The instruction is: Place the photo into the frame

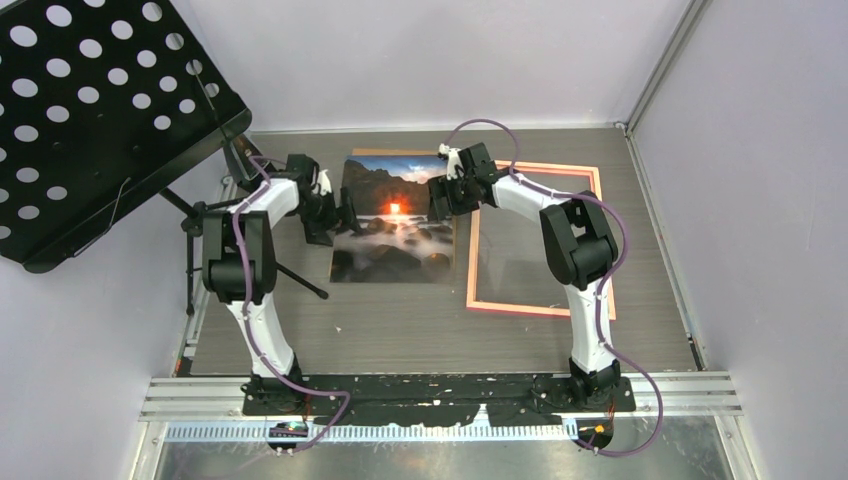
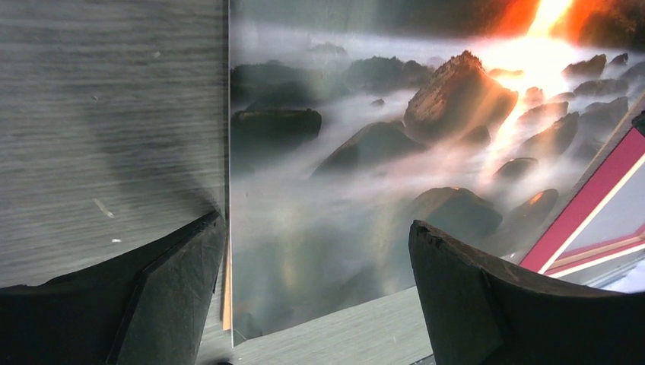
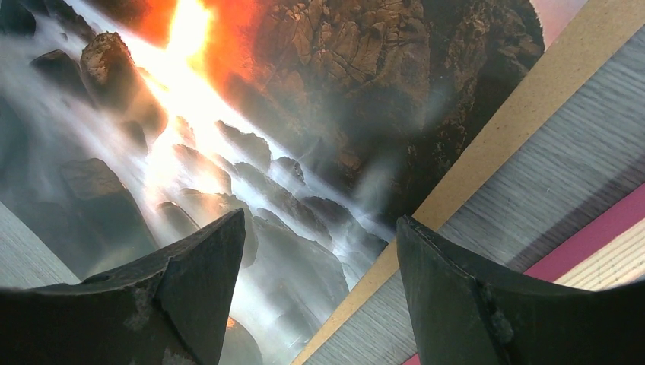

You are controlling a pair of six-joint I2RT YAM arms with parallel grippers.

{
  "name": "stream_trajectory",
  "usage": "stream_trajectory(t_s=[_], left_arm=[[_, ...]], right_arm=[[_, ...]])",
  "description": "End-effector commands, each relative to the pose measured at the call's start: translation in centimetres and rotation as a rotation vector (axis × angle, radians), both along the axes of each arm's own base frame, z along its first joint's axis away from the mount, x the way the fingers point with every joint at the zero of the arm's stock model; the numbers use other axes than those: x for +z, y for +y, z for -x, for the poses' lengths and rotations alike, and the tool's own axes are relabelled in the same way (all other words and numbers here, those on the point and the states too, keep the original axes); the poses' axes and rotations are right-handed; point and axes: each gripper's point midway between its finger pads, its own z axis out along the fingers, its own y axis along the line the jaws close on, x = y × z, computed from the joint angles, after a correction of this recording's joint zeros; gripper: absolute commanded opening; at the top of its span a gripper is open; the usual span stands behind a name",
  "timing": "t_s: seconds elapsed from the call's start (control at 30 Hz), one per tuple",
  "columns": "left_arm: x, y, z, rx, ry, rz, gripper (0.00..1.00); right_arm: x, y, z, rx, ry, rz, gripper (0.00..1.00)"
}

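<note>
Stand [image 1: 90,110]: black perforated desk at far left, its legs just beside the left arm. It does not lie between photo and frame.

Left gripper [image 1: 349,216]: low over the table [image 1: 400,335], fingers [image 2: 171,296] spread and empty. One finger is above bare table and the other above the print, so they straddle the photo's left edge. Judged to be placed there to catch that edge.

Photo [image 1: 395,215]: face up and flat, between the two grippers, resting on a brown board [image 3: 487,152] that shows as a thin margin at its far and right sides. It is not in the frame.

Right gripper [image 1: 441,196]: also released, holding nothing, set across the photo's right edge with one finger over the print and one over the board margin. Both edges are thus covered, probably for a two-sided lift.

Frame [image 1: 535,308]: pink-orange, flat, just right of the photo with a strip of table between them.

Obstructions: the right arm's own links hang over the frame opening. The board beneath may come up with the print. The glossy sheet lying flush offers little edge to grip.
</note>
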Motion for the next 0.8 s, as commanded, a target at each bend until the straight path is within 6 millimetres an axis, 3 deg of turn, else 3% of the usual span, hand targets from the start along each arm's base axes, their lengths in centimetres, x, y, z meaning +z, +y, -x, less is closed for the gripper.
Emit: stream_trajectory(t_s=[0.0, 0.33, 0.77], left_arm=[[1.6, -0.6, 0.2, 0.018, -0.038, 0.057, 0.92], [0.5, -1.8, 1.9, 0.025, -0.013, 0.129, 0.91], [1.0, -3.8, 5.1, -0.024, -0.046, 0.164, 0.88]], right_arm=[[-0.4, 0.3, 0.6, 0.002, 0.030, -0.004, 0.79], [-0.8, 0.9, 3.1, 0.086, 0.079, -0.050, 0.79], [-1.2, 0.4, 6.0, 0.184, 0.121, -0.055, 0.79]])
